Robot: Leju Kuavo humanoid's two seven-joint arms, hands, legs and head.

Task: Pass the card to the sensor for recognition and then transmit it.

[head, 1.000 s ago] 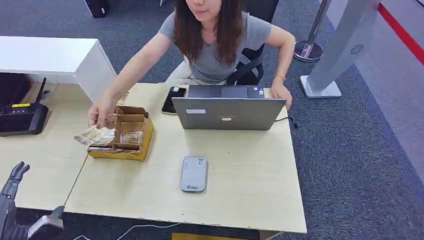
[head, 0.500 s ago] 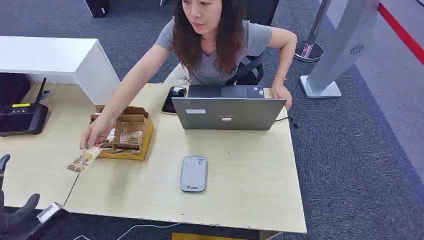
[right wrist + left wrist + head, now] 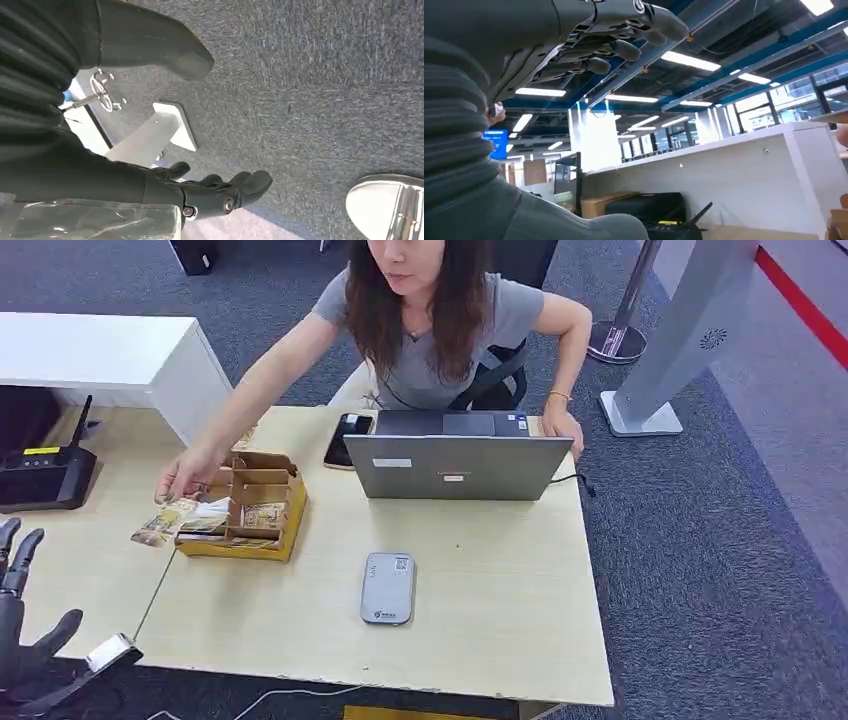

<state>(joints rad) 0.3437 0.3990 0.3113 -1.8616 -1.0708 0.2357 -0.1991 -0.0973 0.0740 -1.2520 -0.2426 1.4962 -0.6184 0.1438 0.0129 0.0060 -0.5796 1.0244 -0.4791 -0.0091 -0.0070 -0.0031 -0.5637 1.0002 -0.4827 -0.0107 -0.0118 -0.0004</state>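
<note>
An office with grey carpet; a pale table [image 3: 480,640] carries a laptop [image 3: 455,465], and just in front of the laptop lies the grey sensor [image 3: 388,588]. Left of the laptop stands a cardboard box [image 3: 252,510]. A person's hand [image 3: 185,475] holds the card [image 3: 160,527] beside the box, well apart from the sensor. The left hand [image 3: 18,610] is moving at the table's near-left edge, fingers [image 3: 624,47] spread, holding nothing. The right hand [image 3: 210,192] hangs over the floor, fingers loosely extended, empty. I judge the task barely begun: taking the card, scanning and passing it on remain.
</note>
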